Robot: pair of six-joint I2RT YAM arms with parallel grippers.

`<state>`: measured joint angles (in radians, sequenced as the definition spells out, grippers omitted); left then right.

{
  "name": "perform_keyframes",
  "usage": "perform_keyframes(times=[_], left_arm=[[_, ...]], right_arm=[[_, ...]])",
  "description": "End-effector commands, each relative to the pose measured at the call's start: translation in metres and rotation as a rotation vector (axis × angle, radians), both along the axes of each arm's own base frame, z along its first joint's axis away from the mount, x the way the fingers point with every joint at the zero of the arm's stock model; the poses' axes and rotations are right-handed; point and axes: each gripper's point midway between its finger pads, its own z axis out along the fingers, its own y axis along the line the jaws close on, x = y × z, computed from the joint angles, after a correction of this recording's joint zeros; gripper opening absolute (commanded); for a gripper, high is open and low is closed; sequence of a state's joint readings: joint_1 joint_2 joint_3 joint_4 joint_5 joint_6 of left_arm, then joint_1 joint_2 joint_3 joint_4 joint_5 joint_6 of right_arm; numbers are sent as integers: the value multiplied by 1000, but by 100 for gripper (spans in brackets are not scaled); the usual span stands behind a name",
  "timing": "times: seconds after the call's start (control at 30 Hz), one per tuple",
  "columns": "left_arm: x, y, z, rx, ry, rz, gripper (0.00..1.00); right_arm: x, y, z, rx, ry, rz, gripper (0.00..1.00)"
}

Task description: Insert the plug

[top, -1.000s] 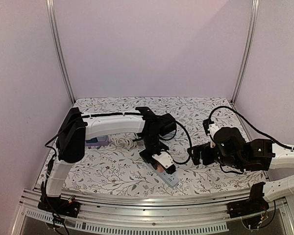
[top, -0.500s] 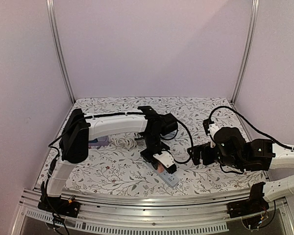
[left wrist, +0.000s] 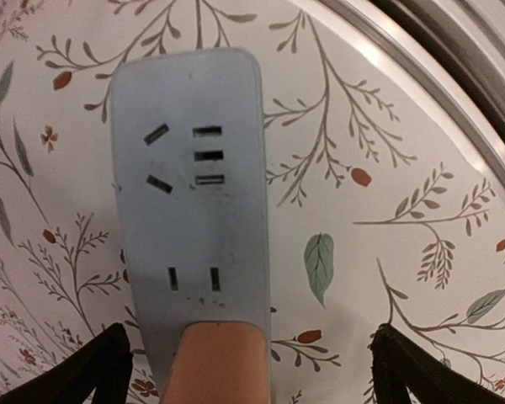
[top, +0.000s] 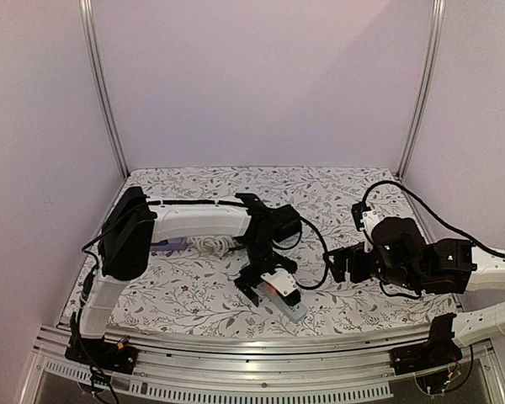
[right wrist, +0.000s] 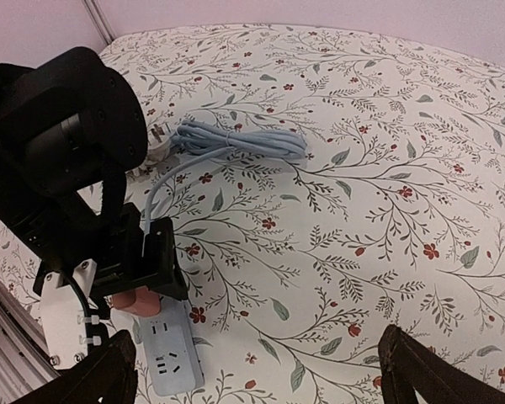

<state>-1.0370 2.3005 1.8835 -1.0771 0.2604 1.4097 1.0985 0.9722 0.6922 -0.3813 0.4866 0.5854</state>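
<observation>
one orange plug (left wrist: 215, 362) on power strip (left wrist: 189, 194), left gripper (left wrist: 248, 345) spread wide around it

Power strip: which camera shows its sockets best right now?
Left wrist: the power strip is large, sockets face-on, orange plug at its near end. Right wrist shows it small, low left, beneath the left arm. Top view gives only a grey sliver.

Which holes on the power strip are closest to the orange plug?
The two upright slots just past the orange plug; the slanted pair and three stacked slots lie farther along the strip.
</observation>
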Motion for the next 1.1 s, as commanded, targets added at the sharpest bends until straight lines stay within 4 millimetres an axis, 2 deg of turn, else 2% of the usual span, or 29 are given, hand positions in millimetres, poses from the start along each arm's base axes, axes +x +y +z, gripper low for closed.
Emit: perform_keyframes(times=[0.0, 0.37, 0.47, 0.6, 0.63, 0.67, 0.83, 0.93, 1.07], left_arm=[[3, -8, 37, -116, -9, -14, 100], [6, -1, 83, -225, -30, 14, 99], [1, 3, 103, -285, -38, 21, 99], [2, 6, 136, -445, -89, 76, 99], [6, 5, 149, -500, -116, 119, 100], [15, -1, 173, -608, -157, 194, 99], [46, 9, 228, -913, -262, 555, 99], [65, 27, 254, -1064, -287, 807, 99], [66, 43, 272, -1126, -240, 959, 100]], right_arm=[[-2, -3, 0, 14, 5, -2, 99], [-1, -3, 6, 26, -8, -6, 99], [0, -3, 12, 36, -21, -11, 99], [3, 0, 23, 56, -39, -13, 99], [4, 0, 26, 60, -45, -17, 99], [5, 0, 29, 65, -52, -22, 99], [10, 3, 41, 89, -80, -43, 99], [13, 5, 47, 106, -95, -49, 99], [18, 7, 51, 118, -108, -72, 99]])
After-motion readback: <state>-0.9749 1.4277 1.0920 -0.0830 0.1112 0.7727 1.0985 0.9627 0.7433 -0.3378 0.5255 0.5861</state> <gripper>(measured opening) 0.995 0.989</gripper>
